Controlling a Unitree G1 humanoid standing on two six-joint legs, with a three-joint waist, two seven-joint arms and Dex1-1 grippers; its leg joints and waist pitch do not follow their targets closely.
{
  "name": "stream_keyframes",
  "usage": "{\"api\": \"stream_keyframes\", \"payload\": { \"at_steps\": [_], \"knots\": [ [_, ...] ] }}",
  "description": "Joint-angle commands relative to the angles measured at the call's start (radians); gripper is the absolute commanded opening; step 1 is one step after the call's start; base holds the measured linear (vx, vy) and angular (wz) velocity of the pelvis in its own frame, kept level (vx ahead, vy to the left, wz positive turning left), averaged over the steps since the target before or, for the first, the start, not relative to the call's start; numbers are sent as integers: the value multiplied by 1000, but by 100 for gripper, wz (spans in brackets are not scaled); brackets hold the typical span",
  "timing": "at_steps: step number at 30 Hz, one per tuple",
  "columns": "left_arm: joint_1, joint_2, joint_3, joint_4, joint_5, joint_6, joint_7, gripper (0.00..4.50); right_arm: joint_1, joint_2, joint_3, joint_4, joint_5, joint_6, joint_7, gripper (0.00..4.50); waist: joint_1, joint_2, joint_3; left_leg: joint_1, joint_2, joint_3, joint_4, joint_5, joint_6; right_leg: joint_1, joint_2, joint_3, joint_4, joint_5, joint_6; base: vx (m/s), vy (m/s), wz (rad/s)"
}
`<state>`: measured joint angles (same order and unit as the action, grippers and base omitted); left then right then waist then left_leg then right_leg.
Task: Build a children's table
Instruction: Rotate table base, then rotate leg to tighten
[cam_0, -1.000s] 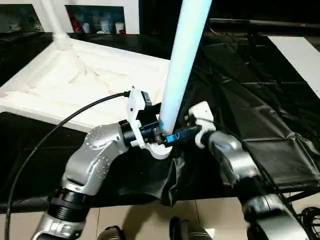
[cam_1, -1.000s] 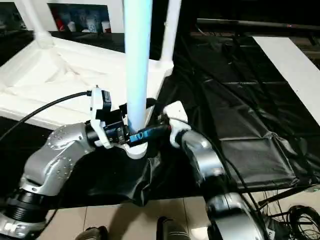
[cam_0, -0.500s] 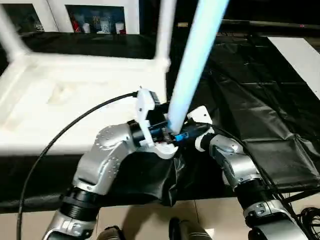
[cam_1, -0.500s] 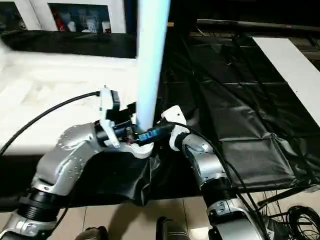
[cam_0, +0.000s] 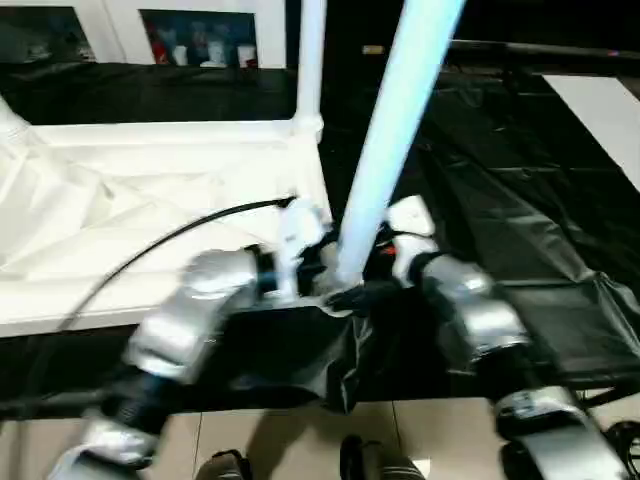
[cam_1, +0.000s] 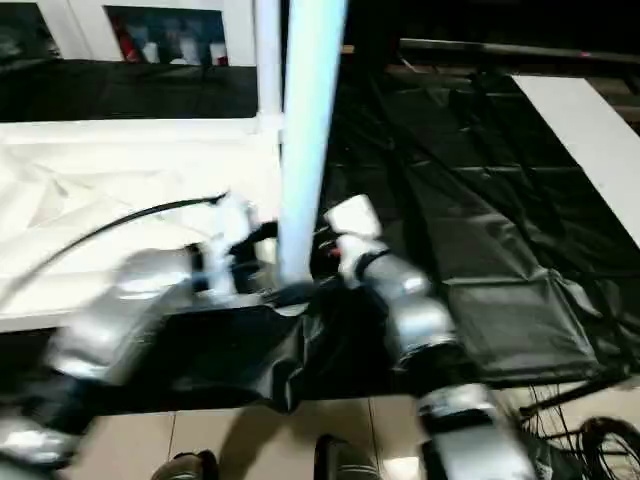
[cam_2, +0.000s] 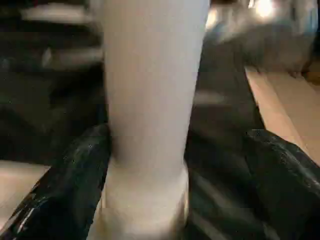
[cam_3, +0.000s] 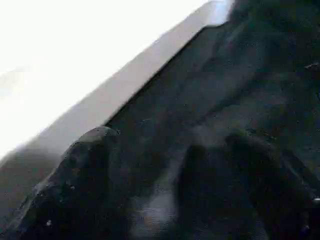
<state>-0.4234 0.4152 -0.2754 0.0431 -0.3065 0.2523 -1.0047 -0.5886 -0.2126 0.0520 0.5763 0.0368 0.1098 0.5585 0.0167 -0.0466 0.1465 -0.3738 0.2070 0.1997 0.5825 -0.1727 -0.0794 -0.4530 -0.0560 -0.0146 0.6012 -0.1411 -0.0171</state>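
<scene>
The upturned white table top (cam_0: 150, 200) is seen lying on the black sheet (cam_0: 520, 230), with one leg (cam_0: 309, 60) standing in each far corner socket. At its near corner a third leg (cam_0: 395, 140) stands tilted between the wide-open left gripper (cam_2: 165, 165) and the right gripper (cam_0: 375, 270), about half open; one left finger (cam_2: 75, 185) touches it, though no firm grip can be made out.

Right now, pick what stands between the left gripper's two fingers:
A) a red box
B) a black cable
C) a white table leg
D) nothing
C: in the left wrist view the white table leg rises between the left gripper's black fingers.
</scene>
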Motion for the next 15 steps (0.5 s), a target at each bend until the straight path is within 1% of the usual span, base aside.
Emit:
{"api": "stream_keyframes", "payload": {
  "at_steps": [1,2,3,4,5,6,7,8,9,10,12,13,14,15],
  "knots": [
    [11,38,-17,-20,12,33,-54,415,23,-45,9,-42,-8,15,62,404,6,11,-77,17,10,-1,-60,-175,45,67,-44,32,-54,-174,-221,0,0,0],
    [15,66,-15,-15,15,34,-70,415,41,-80,27,-66,-16,16,107,404,11,11,-75,18,10,-1,-61,-188,45,64,-44,32,-57,-198,-218,0,0,0],
    [16,83,-13,-5,22,23,-81,412,58,-107,43,-90,-20,16,146,404,11,11,-75,18,10,-1,-61,-188,45,64,-44,32,-57,-198,-218,0,0,0],
    [17,101,-11,6,29,18,-92,400,77,-134,55,-121,-18,20,189,404,18,10,-72,17,11,-1,-63,-201,43,65,-44,33,-60,-219,-206,0,0,0],
    [16,105,-11,9,32,17,-94,384,82,-141,59,-130,-17,21,201,404,19,10,-73,17,10,-2,-63,-203,43,66,-45,33,-60,-224,-204,0,0,0],
    [15,112,-10,15,40,13,-94,384,91,-152,62,-146,-14,27,220,404,20,10,-72,18,11,-2,-64,-208,43,64,-45,33,-63,-239,-202,0,0,0],
    [10,119,-9,37,57,-3,-85,369,108,-175,75,-182,-3,38,257,404,19,9,-72,16,10,-3,-64,-210,41,64,-46,32,-63,-248,-203,0,0,0],
    [7,124,-7,48,66,-10,-80,367,119,-191,83,-206,4,44,283,404,19,9,-72,16,10,-3,-64,-210,41,64,-46,32,-63,-248,-203,0,0,0],
    [3,129,-5,60,77,-18,-74,359,131,-208,91,-232,11,51,310,404,20,9,-71,15,12,-4,-64,-220,40,65,-46,32,-65,-264,-193,0,0,0],
    [-4,143,-6,82,101,-34,-68,345,156,-243,104,-290,32,71,366,404,22,8,-71,15,12,-6,-65,-222,45,66,-46,33,-67,-272,-178,0,0,0],
    [-7,154,-12,93,118,-49,-71,325,169,-261,108,-324,46,83,395,404,22,8,-71,14,12,-7,-65,-220,47,65,-47,33,-67,-276,-175,0,0,0],
    [-11,163,-18,103,132,-70,-78,320,178,-278,114,-354,53,91,415,404,22,9,-71,14,12,-7,-65,-222,48,65,-48,33,-69,-291,-176,0,0,0],
    [-11,164,-19,105,134,-73,-79,320,180,-280,114,-358,53,91,417,404,22,9,-71,13,12,-8,-65,-222,47,64,-48,32,-68,-294,-176,0,0,0],
    [-13,165,-20,109,138,-82,-81,310,182,-284,115,-367,53,93,419,404,21,8,-72,13,12,-7,-64,-221,45,63,-49,33,-68,-296,-179,0,0,0]
  ]
}}
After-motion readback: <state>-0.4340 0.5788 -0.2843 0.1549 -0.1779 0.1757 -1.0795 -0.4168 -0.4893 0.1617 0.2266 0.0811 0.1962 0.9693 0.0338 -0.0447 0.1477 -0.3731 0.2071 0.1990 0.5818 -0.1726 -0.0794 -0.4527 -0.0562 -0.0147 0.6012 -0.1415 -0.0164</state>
